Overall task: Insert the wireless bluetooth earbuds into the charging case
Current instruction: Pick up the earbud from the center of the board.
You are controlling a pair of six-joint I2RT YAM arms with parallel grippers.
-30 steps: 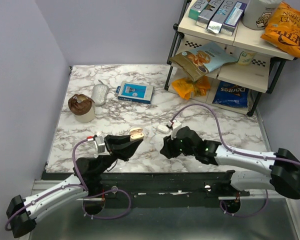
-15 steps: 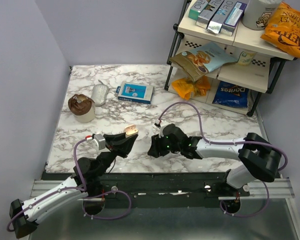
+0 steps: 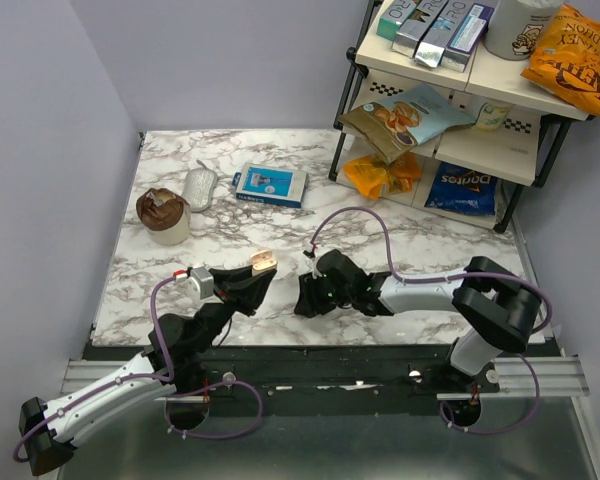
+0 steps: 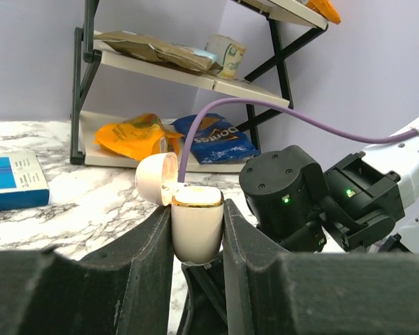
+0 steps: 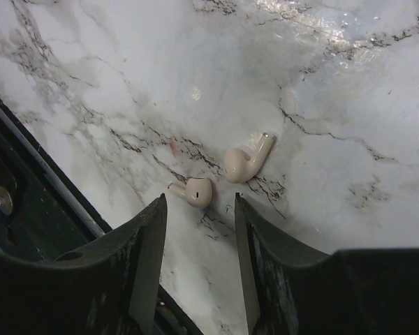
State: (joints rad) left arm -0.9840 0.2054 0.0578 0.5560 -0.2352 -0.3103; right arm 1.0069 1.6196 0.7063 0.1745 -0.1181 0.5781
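Observation:
My left gripper (image 4: 197, 209) is shut on the cream charging case (image 4: 197, 225), held upright above the table with its lid (image 4: 156, 178) flipped open. From above, the case (image 3: 263, 262) shows at the tips of the left gripper (image 3: 259, 273). Two wireless bluetooth earbuds lie on the marble: one (image 5: 197, 191) sits just ahead of the gap of my open right gripper (image 5: 199, 201), the other (image 5: 246, 160) a little beyond it. The right gripper (image 3: 305, 298) hangs low over them and touches neither. In the top view it hides the earbuds.
A black rail (image 5: 24, 202) runs along the table's near edge, close to the earbuds. A blue box (image 3: 270, 184), a silver pouch (image 3: 199, 187) and a brown-topped cup (image 3: 163, 214) stand at the back left. A wire shelf of snack bags (image 3: 450, 120) fills the back right.
My right gripper has swung left and slightly nearer, and now sits close beside the left gripper. The left gripper, still holding the case, shifted a little left.

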